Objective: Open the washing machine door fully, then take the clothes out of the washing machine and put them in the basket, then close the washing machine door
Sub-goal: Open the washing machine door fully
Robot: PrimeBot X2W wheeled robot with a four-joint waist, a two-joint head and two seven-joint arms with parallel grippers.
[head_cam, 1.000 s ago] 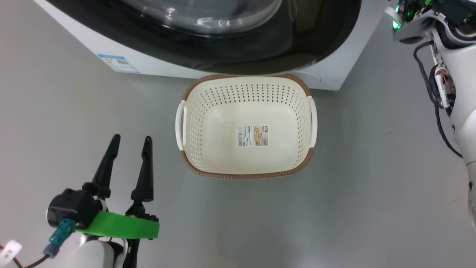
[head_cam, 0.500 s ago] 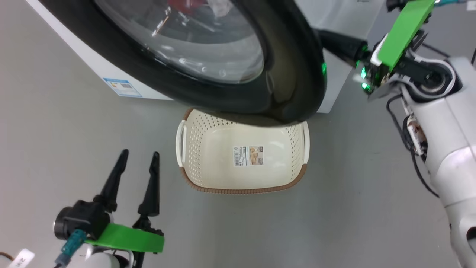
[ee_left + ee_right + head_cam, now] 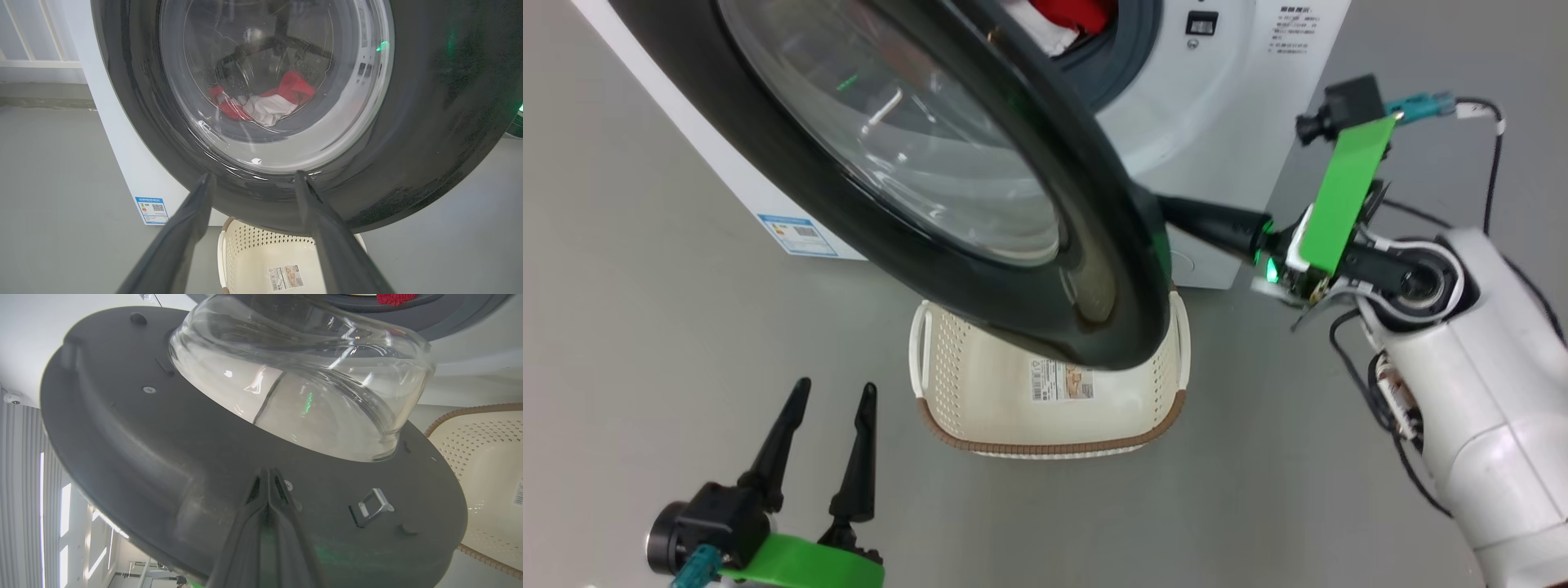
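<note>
The machine (image 3: 1225,122) stands ahead of both pincers, its mouth uncovered. The door (image 3: 980,269) is part-way out and hangs between the two pincers. Its glossy front faces the left pincer (image 3: 825,392) and its matt inner face meets the right pincer (image 3: 267,473).

The right pincer is closed to a single point with nothing in it. Its tips are on the inner rim, with the glass bowl just beyond them and the metal latch (image 3: 374,504) just to one side in the right wrist view. The left pincer is spread wide and empty, well above the floor (image 3: 645,327).

The basket (image 3: 1045,425) sits ahead and to the right of the left pincer, half under the door's lower edge. The clothes (image 3: 265,102) lie in the drum, well beyond both pincers.

The step in hand looks like the first one, opening the door fully, and it is not yet done. The next move probably calls for the right pincer to push the rim outward along the hinge arc, towards the left pincer's side. That should bring the door clear of the basket and the drum mouth.
</note>
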